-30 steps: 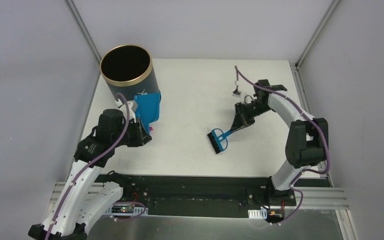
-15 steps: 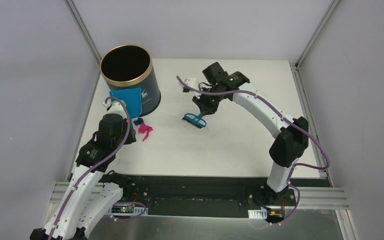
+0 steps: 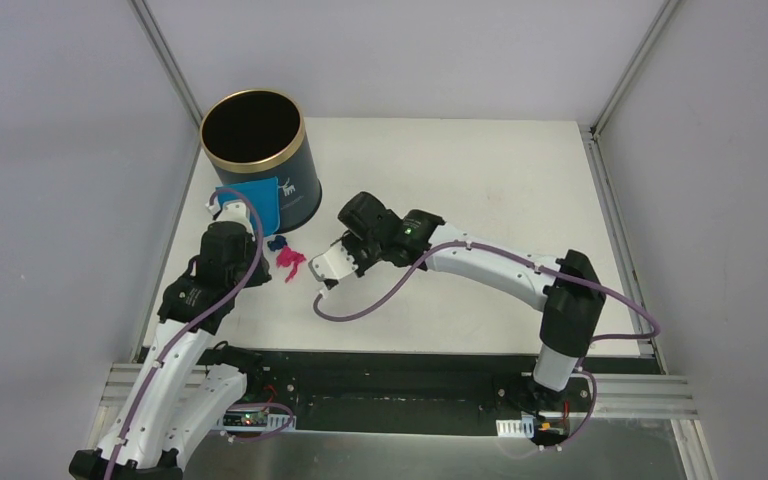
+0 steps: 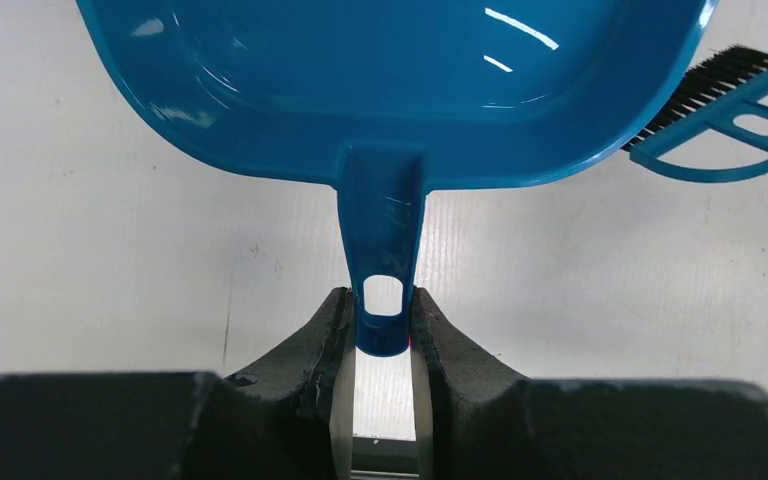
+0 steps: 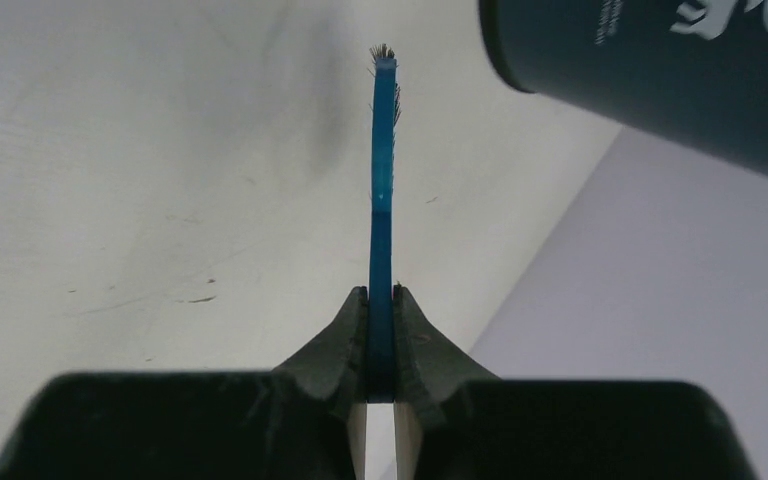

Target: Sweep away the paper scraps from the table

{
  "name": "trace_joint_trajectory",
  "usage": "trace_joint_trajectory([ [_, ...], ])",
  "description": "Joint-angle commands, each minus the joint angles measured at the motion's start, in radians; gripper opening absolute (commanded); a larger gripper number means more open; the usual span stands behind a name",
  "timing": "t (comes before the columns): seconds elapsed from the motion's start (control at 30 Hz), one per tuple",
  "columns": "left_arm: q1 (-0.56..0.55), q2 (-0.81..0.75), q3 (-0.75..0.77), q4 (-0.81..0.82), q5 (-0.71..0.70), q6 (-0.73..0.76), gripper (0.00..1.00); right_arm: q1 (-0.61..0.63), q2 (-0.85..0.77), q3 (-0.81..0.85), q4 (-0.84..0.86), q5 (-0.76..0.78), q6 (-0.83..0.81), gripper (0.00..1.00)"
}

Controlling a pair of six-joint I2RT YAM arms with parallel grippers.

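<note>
Your left gripper is clamped on the handle of the blue dustpan. Your right gripper is pinched tight on the handle of the hand brush, which runs straight out ahead of its fingers, though you cannot tell whether the bristles touch down. The paper scraps, a pink bit and a dark blue one, lie on the table between your two hands, just right of the left gripper and just ahead of the right one. The pan's mouth opens away from the left hand, with the scraps off to its side, so you likely need to turn the lip toward them and press it flat. Then plant the bristles behind the scraps and draw short, light strokes into the pan, as crumpled paper skips easily. The dark bin stands just beyond the pan and crowds any swing there. Your wrists are also close together, so mind a clash.
</note>
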Motion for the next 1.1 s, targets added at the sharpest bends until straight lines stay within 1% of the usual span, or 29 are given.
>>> trace_joint_trajectory([
  [0.0,0.008,-0.007,-0.004,0.044,0.015,-0.013,0.00,0.040,0.010,-0.005,0.160,0.069,-0.228,0.00],
  [0.1,0.009,-0.017,-0.004,0.033,-0.025,-0.027,0.00,0.068,0.020,-0.046,0.304,0.068,-0.252,0.00],
  [0.13,0.008,-0.022,-0.004,0.028,-0.043,-0.033,0.00,0.072,0.027,-0.057,0.341,0.059,-0.292,0.00],
  [0.17,0.008,-0.028,-0.005,0.022,-0.062,-0.040,0.00,0.075,0.039,-0.061,0.378,-0.010,-0.378,0.00],
  [0.2,0.008,-0.035,-0.004,0.017,-0.082,-0.046,0.00,0.081,0.055,-0.059,0.415,-0.052,-0.396,0.00],
  [0.37,0.008,-0.046,-0.004,0.007,-0.100,-0.054,0.00,0.103,0.193,0.018,0.537,-0.135,-0.391,0.00],
  [0.6,0.008,-0.053,-0.005,0.009,-0.089,-0.051,0.00,0.113,0.376,0.143,0.664,-0.123,-0.351,0.00],
  [0.7,0.008,-0.052,-0.004,0.010,-0.083,-0.048,0.00,0.113,0.408,0.167,0.663,-0.123,-0.351,0.00],
  [0.77,0.008,-0.050,-0.004,0.010,-0.083,-0.047,0.00,0.113,0.399,0.163,0.616,-0.123,-0.351,0.00],
  [0.8,0.008,-0.050,-0.004,0.010,-0.082,-0.046,0.00,0.113,0.383,0.151,0.564,-0.109,-0.301,0.00],
  [0.93,0.008,-0.050,-0.004,0.010,-0.080,-0.045,0.00,0.121,0.276,0.039,0.423,-0.120,-0.282,0.00],
  [1.03,0.008,-0.047,-0.004,0.011,-0.073,-0.043,0.00,0.129,0.182,-0.052,0.303,-0.098,-0.228,0.00],
  [1.07,0.008,-0.046,-0.004,0.012,-0.070,-0.042,0.00,0.130,0.153,-0.074,0.256,-0.062,-0.199,0.00],
])
